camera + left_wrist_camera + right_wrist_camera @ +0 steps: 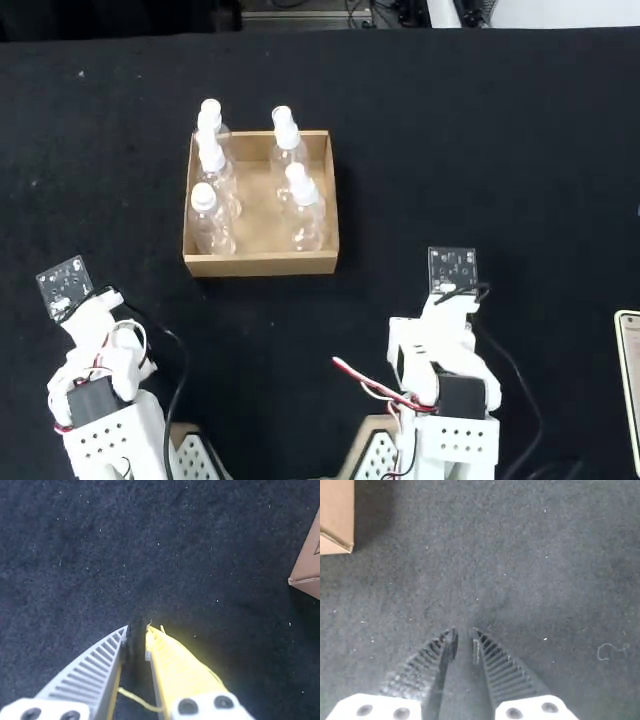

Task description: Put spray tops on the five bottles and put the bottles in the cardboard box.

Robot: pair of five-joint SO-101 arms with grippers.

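1. Apparently reached the closing step: counted five clear spray bottles (pixel 303 205) standing in the cardboard box (pixel 260 264), three along its left side and two along its right, four capped with a white spray top (pixel 284 118), the front-left one with a plain white cap.
2. Judged the remaining work to be a spray top for the front-left bottle, then a check: worth confirming every top seated square and fully down, above all on the rear-left bottle (pixel 210 122), crowded into the back corner with its top showing past the rim in the high view. Could not tell from above whether leaning on the wall or standing free.
3. Judged it wisest to leave both arms low at the near edge of the black table (pixel 500 150), set back from the box, to avoid nudging a bottle over.
4. Found the left claw (pixel 136 630) all but pressed together, a thin gap between the tips, pinching nothing, over bare black cloth. Saw one box corner off to the side, well apart from the tips.
5. Found the right claw (pixel 463 632) likewise nearly closed and empty over bare cloth, with another box corner well apart from it.
6. Placed the box ahead of the two arms, nearer the left one, with no bottle near either claw.
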